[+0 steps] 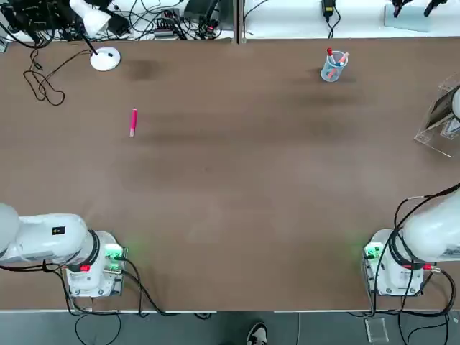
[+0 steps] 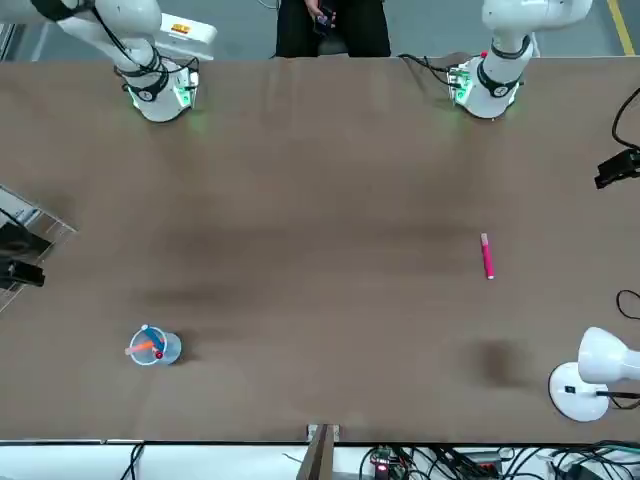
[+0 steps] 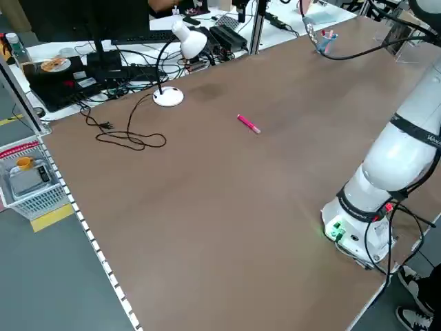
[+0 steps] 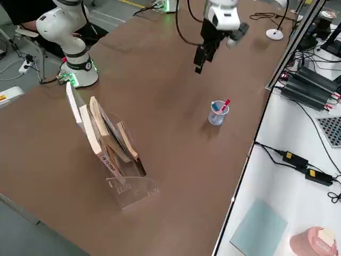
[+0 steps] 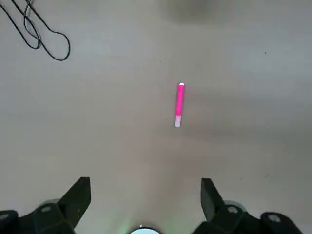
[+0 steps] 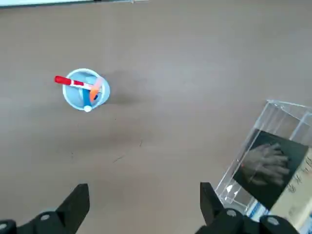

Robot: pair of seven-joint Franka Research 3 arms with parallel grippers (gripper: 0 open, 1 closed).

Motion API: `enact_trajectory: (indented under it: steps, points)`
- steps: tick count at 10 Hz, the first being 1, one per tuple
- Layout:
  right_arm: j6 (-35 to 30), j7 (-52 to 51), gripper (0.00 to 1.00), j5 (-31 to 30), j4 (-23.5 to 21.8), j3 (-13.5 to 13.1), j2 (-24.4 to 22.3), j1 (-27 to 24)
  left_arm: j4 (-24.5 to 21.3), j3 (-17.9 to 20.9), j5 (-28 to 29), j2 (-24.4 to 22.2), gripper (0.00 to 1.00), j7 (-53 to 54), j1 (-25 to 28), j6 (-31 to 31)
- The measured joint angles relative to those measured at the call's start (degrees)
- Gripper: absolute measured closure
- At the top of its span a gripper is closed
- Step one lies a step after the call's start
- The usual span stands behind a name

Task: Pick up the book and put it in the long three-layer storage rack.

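Observation:
The book (image 6: pixel 267 166), dark-covered with a pale hand picture, stands inside the long three-layer storage rack (image 6: pixel 285 111), a clear acrylic stand at the table's right edge (image 1: pixel 440 122). The right side view shows the rack (image 4: pixel 133 188) holding several upright tan-edged books. My right gripper (image 6: pixel 144 201) hovers high above the table between the rack and the pen cup, open, with nothing between its fingers. Over the table's left part, my left gripper (image 5: pixel 145 196) also hangs open and empty, above a pink pen (image 5: pixel 180 105).
A clear pen cup (image 1: pixel 333 66) with red and orange pens stands at the back right. The pink pen (image 1: pixel 134 122) lies at the left. A white desk lamp (image 1: pixel 106 59) and a black cable (image 1: pixel 43 85) sit at the back left. A person's shoe (image 1: pixel 256 334) shows below the table.

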Motion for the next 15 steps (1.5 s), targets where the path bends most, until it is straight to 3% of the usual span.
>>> enact_trajectory:
  steps: [8,15]
  points:
    - [1.0,0.9,0.0,-0.1,-15.5,0.5,-15.5,0.3,0.0,0.0,0.0,0.0,0.01,0.0,0.0,0.0]
    - [1.5,-4.0,0.0,1.3,-20.9,0.7,-18.9,0.3,0.0,0.0,0.0,0.0,0.01,0.0,0.0,0.0]
